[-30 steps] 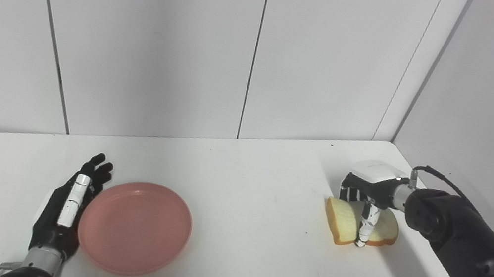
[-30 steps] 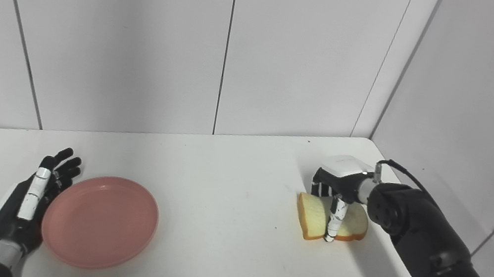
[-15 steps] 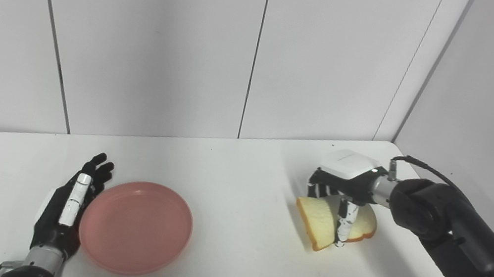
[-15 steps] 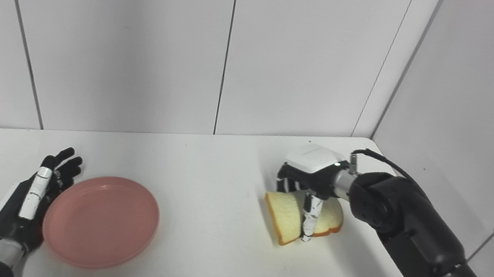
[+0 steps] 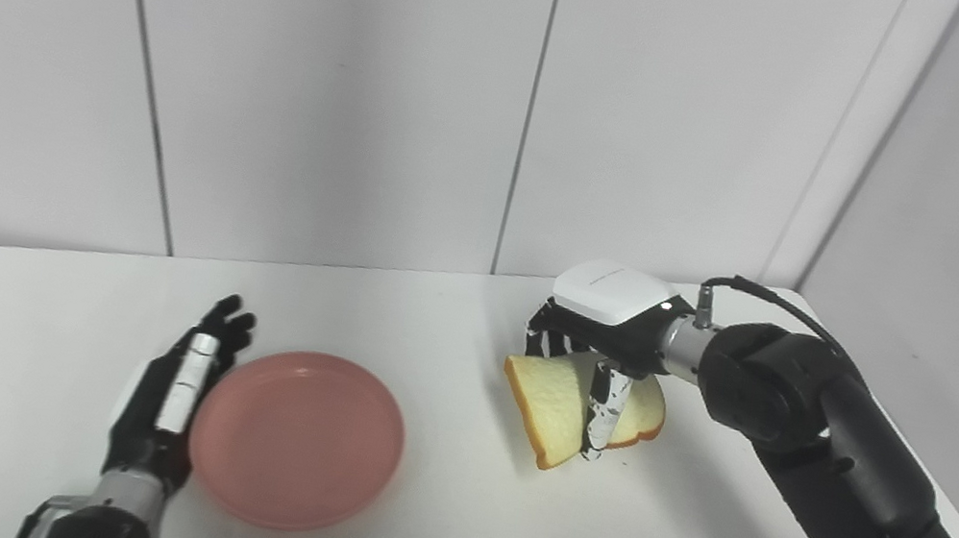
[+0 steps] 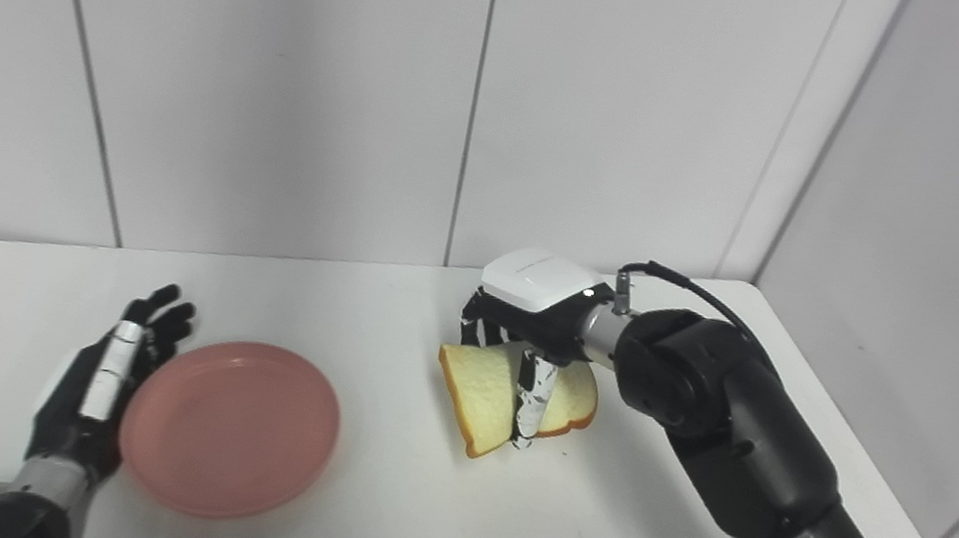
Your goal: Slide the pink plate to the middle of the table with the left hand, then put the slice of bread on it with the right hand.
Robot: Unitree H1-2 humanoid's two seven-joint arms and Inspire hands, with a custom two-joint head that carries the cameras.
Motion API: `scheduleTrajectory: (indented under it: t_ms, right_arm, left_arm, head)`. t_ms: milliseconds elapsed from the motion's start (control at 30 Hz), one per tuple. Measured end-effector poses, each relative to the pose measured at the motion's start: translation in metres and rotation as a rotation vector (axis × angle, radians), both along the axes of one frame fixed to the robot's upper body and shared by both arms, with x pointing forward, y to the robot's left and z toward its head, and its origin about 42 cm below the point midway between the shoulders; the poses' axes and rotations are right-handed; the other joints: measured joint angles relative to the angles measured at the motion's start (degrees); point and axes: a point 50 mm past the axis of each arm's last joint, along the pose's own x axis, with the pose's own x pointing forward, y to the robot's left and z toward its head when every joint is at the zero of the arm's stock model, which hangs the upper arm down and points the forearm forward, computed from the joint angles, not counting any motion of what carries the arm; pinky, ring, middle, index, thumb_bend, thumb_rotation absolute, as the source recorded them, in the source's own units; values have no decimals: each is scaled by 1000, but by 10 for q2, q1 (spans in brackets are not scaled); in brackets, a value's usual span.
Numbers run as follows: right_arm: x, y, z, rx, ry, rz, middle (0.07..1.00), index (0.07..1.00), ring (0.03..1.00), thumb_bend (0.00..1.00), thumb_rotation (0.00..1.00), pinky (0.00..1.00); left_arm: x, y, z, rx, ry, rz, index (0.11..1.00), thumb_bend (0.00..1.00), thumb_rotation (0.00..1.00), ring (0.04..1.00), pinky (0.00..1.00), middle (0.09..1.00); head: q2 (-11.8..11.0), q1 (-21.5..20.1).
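- The right hand (image 5: 601,328), closed on the pale, brown-crusted slice of bread (image 5: 559,404), has carried it from the right side of the frame toward the centre, lifted clear of the white table (image 5: 435,534).
- The gap between slice and round pink plastic plate (image 5: 297,438) has narrowed.
- The whole view has shifted, so the camera moved.

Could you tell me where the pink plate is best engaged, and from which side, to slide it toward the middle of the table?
Probably at the raised rim on the pink plate's left edge, pushing rightward. It lies flat and shallow, so pushing suits better than pinching, and the open left hand already rests against that rim.
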Motion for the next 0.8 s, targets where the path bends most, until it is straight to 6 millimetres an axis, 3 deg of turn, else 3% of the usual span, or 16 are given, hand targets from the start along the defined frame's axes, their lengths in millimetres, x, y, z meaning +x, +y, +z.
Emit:
scheduleTrajectory:
  t_ms: [333, 567, 800]
  right_arm:
    - [22, 45, -3, 99, 27, 62, 459, 510, 380, 524, 0, 297]
    - [34, 61, -9, 141, 51, 70, 473, 502, 413, 524, 0, 328]
    - [44, 83, -13, 178, 66, 90, 467, 505, 401, 524, 0, 317]
  left_arm:
    - [0, -16, -1, -2, -9, 25, 850, 800, 841, 895, 937, 864]
    - [-2, -41, 0, -36, 2, -5, 842, 810, 826, 900, 983, 873]
    - [-2, -49, 1, -53, 7, 2, 827, 807, 802, 893, 998, 876]
  head:
    - [6, 48]
    - [12, 80]
    - [16, 111]
